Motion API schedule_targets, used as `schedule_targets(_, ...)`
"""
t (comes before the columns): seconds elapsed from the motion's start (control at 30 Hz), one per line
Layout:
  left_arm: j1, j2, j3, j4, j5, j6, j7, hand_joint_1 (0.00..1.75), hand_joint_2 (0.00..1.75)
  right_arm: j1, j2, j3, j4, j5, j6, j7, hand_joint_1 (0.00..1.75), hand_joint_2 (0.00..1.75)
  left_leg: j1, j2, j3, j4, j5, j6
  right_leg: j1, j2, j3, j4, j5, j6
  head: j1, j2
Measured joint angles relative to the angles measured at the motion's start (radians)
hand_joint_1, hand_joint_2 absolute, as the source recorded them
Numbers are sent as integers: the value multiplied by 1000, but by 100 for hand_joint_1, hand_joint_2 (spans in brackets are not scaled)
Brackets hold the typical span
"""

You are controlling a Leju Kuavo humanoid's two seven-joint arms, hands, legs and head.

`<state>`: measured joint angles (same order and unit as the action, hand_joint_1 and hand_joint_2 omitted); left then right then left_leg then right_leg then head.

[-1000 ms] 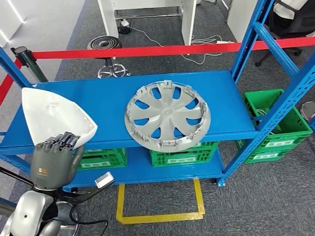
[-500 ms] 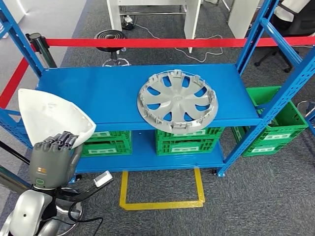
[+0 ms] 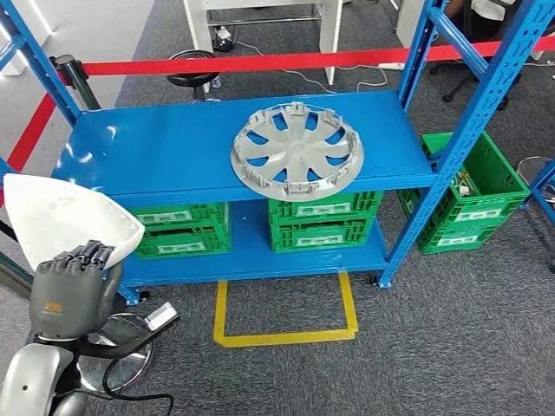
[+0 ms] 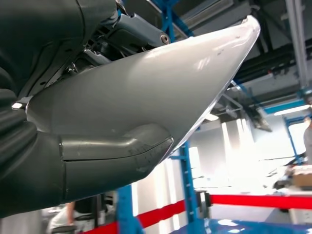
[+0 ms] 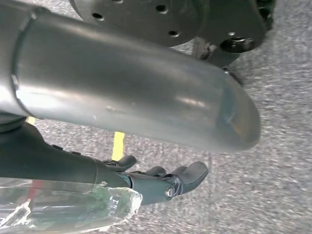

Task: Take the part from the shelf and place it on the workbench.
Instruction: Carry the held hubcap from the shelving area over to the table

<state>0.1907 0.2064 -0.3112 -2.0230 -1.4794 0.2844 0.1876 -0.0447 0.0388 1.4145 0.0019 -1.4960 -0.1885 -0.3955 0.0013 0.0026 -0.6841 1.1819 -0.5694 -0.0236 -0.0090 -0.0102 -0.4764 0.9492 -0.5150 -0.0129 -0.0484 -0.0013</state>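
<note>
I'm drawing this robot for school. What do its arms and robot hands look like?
The left robot hand is a chunky dark grey block with darker ribbed fingers and a small orange marking on its back. Below it sits a rounded, shiny silver arm shell, with black cables looping beside it. The right robot hand has slim dark fingers beside a smooth silver-grey thumb.

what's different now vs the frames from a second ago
Mostly the camera has moved: the whole head view has shifted, so the blue shelf sits higher and further off, with more carpet in front, which suggests the robot is backing away. Nothing on the shelf has moved. The hubcap lies where it was, and the left hand keeps its grip on the white part. The green crates are unchanged.
</note>
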Motion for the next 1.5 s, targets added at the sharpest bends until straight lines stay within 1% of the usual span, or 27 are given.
schedule_targets(0.03,3,2,6,0,0,0,-1,175,175,0,1,0,0,0,-1,1,0,0,1,0,-2,53,-17,-2,1,-1,-16,6,11,0,0,0)
schedule_targets(0.1,8,4,17,0,1,0,-3,175,175,0,3,0,0,0,-3,3,0,0,2,0,31,76,16,0,2,-3,-53,21,28,1,0,0)
schedule_targets(0.17,12,6,26,0,1,1,-7,175,175,-1,6,0,0,0,-3,5,0,0,1,0,119,-27,57,8,3,-3,-84,38,40,5,0,0)
schedule_targets(0.23,15,8,37,-3,3,2,-12,175,175,-2,10,0,0,0,-5,6,0,0,-1,-1,203,-153,48,18,6,-2,-104,51,51,12,1,0)
schedule_targets(0.27,16,8,42,-4,3,3,-14,175,175,-3,12,0,0,0,-5,7,0,0,-3,-2,221,-187,38,22,7,-1,-110,53,58,17,1,0)
schedule_targets(0.33,19,10,52,-5,4,3,-18,175,175,-2,13,0,0,0,-6,9,0,0,-3,0,216,-204,40,30,8,-1,-123,56,71,29,1,0)
schedule_targets(0.37,21,10,56,-5,4,3,-21,175,175,-1,14,0,0,0,-6,10,0,0,-1,2,207,-206,47,36,7,1,-132,63,62,35,1,0)
schedule_targets(0.43,26,11,65,-5,5,2,-26,175,175,1,14,0,0,0,-6,12,0,0,2,5,183,-210,69,51,7,4,-161,124,-11,46,6,0)
schedule_targets(0.5,28,11,71,-5,5,1,-29,175,175,1,14,0,0,0,-6,13,0,0,0,6,153,-209,92,59,6,6,-194,248,-108,51,10,0)
schedule_targets(0.53,29,11,73,-5,5,0,-29,175,175,0,15,0,0,0,-6,13,0,0,-2,6,137,-209,105,59,6,6,-202,305,-129,52,10,0)
schedule_targets(0.57,30,11,74,-5,5,0,-29,175,175,0,15,0,0,0,-6,13,0,0,-4,6,121,-208,117,59,6,6,-198,338,-124,53,10,0)
schedule_targets(0.6,31,11,75,-5,5,-1,-29,175,175,0,15,0,0,0,-6,13,0,0,-6,6,105,-207,130,59,6,6,-179,339,-95,51,10,0)
schedule_targets(0.67,32,11,75,-5,6,-2,-30,175,175,-1,15,0,0,0,-6,13,0,0,-9,5,77,-206,154,55,7,7,-89,239,-33,42,10,0)
schedule_targets(0.73,33,11,79,-5,7,-2,-29,175,175,-4,15,0,0,0,-6,12,0,0,-13,5,59,-203,176,48,10,9,30,71,-36,33,10,0)
schedule_targets(0.8,33,11,85,-6,7,-3,-29,175,175,-6,17,0,0,0,-7,12,0,0,-14,6,51,-203,197,41,13,11,78,-16,-57,28,9,0)
schedule_targets(0.87,35,11,89,-6,7,-3,-30,175,175,-3,20,0,0,0,-7,13,0,0,-12,4,43,-202,201,31,11,8,59,-17,-45,17,9,0)
schedule_targets(0.9,36,11,90,-6,7,-3,-30,175,175,-2,21,0,0,0,-7,13,0,0,-11,2,34,-187,178,25,10,6,48,-16,-35,8,8,0)
schedule_targets(1.0,38,12,92,-6,9,-5,-30,175,175,-2,23,1,0,0,-9,13,0,0,-4,0,-7,-28,28,7,10,0,10,-8,-2,-9,3,0)
schedule_targets(1.03,39,12,93,-6,11,-6,-30,175,175,-2,23,1,0,0,-9,13,0,0,-2,0,-16,37,-5,4,11,-2,-6,-3,9,-10,2,0)
schedule_targets(1.07,39,12,93,-6,12,-8,-30,175,175,-2,23,1,0,0,-9,12,0,0,-1,0,-16,82,-14,2,11,-2,-24,4,18,-10,2,0)
schedule_targets(1.13,39,12,95,-5,16,-13,-30,175,175,-2,23,1,0,0,-9,12,0,0,1,0,34,63,28,3,11,-3,-59,19,32,-8,2,0)
schedule_targets(1.2,38,12,98,-6,18,-15,-30,175,175,-2,25,1,0,0,-9,12,0,0,-1,-2,133,-66,67,14,13,-2,-85,35,42,-4,2,0)
schedule_targets(1.27,36,13,101,-6,21,-17,-29,175,175,-3,27,1,0,0,-9,11,0,0,-5,-4,200,-175,61,25,14,-1,-100,43,54,6,2,0)
schedule_targets(1.33,35,12,105,-6,24,-17,-29,175,175,-3,28,1,0,0,-9,11,0,0,-9,-4,207,-209,60,33,12,-1,-111,41,71,20,2,0)
schedule_targets(1.4,33,11,109,-6,28,-18,-30,175,175,-1,28,1,0,0,-8,12,0,0,-5,0,198,-225,75,43,10,4,-126,52,54,33,3,0)
schedule_targets(1.43,32,11,112,-6,31,-18,-30,175,175,-1,28,1,0,0,-8,12,0,0,-2,2,191,-232,85,48,9,7,-139,81,20,39,5,0)
schedule_targets(1.5,31,9,116,-6,37,-19,-32,175,175,-1,28,1,0,0,-8,12,0,0,1,4,170,-234,101,53,6,9,-174,194,-74,48,9,0)
